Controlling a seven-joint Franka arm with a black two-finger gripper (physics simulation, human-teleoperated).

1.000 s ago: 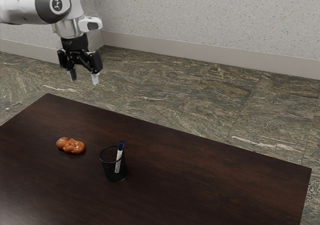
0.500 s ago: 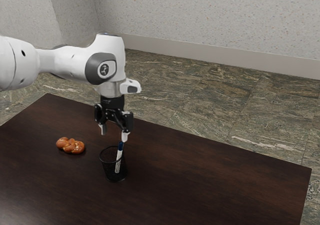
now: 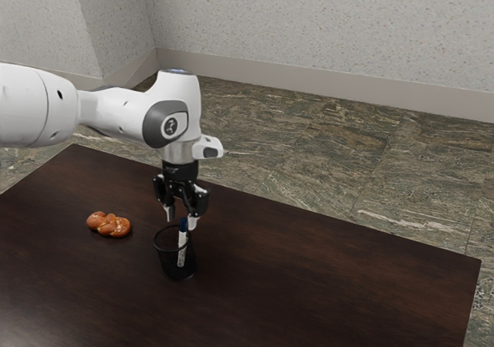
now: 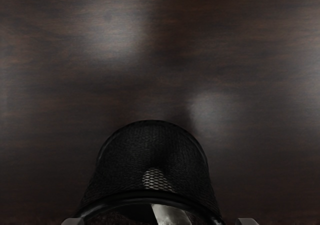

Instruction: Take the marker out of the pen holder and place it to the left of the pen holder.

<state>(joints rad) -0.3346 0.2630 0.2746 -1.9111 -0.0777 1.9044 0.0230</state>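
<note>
The stone floor [image 3: 332, 162], mottled in green, grey and brown, spreads out beyond the worktop, and a pale speckled wall [image 3: 324, 31] rises behind it, with a plain skirting board [image 3: 309, 79] along its foot. The worktop [image 3: 309, 270] is dark brown wood with a fine grain; in the wrist view its surface carries soft, pale patches of shine.

The arm [image 3: 116, 116], white with grey and black parts, comes in from the exterior view's left, reaches over the worktop and bends down at the wrist above the pen holder. Below it hangs the black gripper [image 3: 181, 219], pointing downward and open, its two light-tipped fingers [image 3: 170, 213] standing apart just above the pen holder, with the top of the marker between them. The wrist view also shows the gripper [image 4: 160, 222] with its fingertips well apart, one toward each side of the pen holder's mouth.

The pen holder [image 3: 165, 261] is a round black mesh cup with a thicker ring for a rim, standing upright on the worktop. Near it, toward the exterior view's left, a glossy brown pretzel [image 3: 118, 227] with small pale specks lies flat on the wood.

The marker [image 3: 182, 247] is inside the pen holder, nearly upright, its white body visible through the mesh and its blue cap [image 3: 184, 224] above the rim.
</note>
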